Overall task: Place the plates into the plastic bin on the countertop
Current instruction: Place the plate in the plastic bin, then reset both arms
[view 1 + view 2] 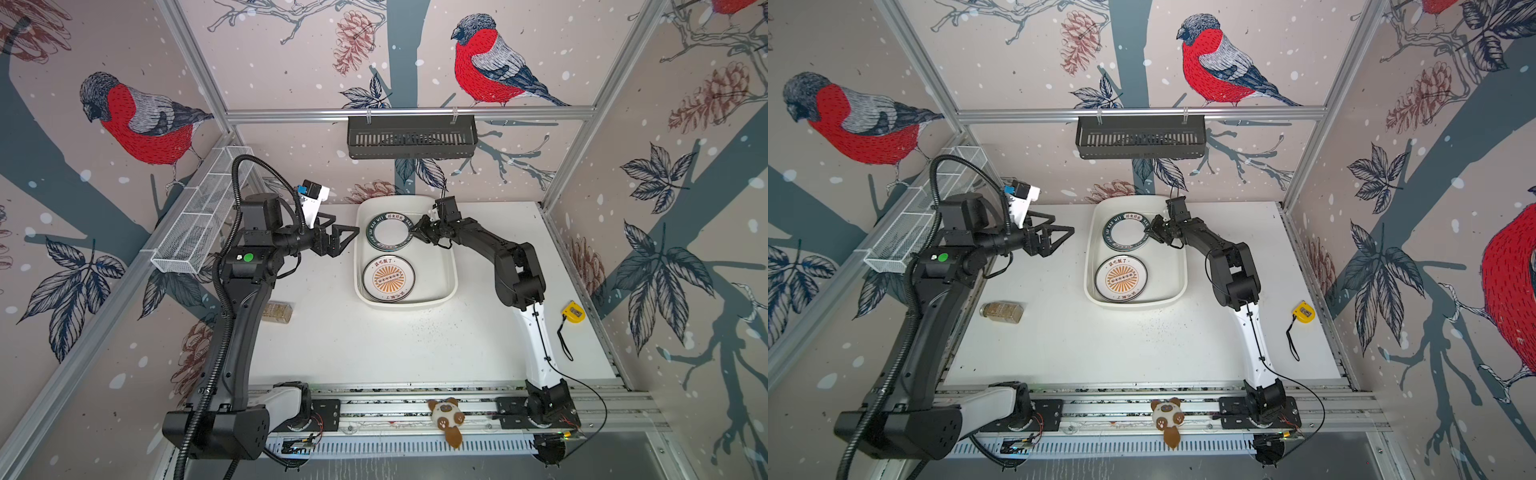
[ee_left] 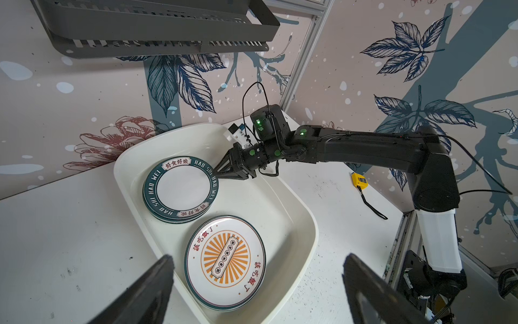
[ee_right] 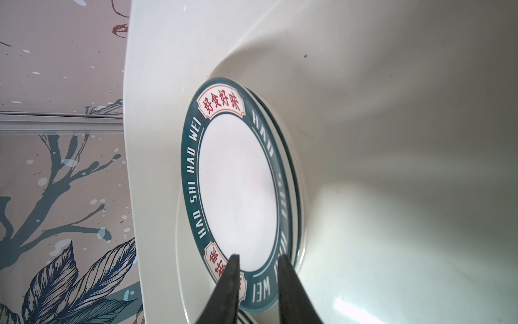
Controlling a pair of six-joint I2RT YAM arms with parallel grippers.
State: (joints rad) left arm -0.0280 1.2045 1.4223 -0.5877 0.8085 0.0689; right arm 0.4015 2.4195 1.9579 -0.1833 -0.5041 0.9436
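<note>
2 grippers: the right one works at the plates, the left one waits.
Right gripper: jaws nearly together with a narrow gap; tips at the right edge of the top green-lettered plate; pinch or mere contact cannot be told.
Key relation: that plate lies flat, to the robot's left of the tips; it is round, so it has no long axis.
Left gripper: spread wide, holding nothing, just outside the bin's left wall.
Nearer arm: right.
Plates: 2 piles inside the plastic bin; the green-lettered plate tops the far pile, the sunburst plate the near one; none visible on the countertop.
Bin axis: the long side runs near to far.
In the way: probably only the bin's right wall, on a retreat.
Off the path: jar and tape measure, both well apart.
</note>
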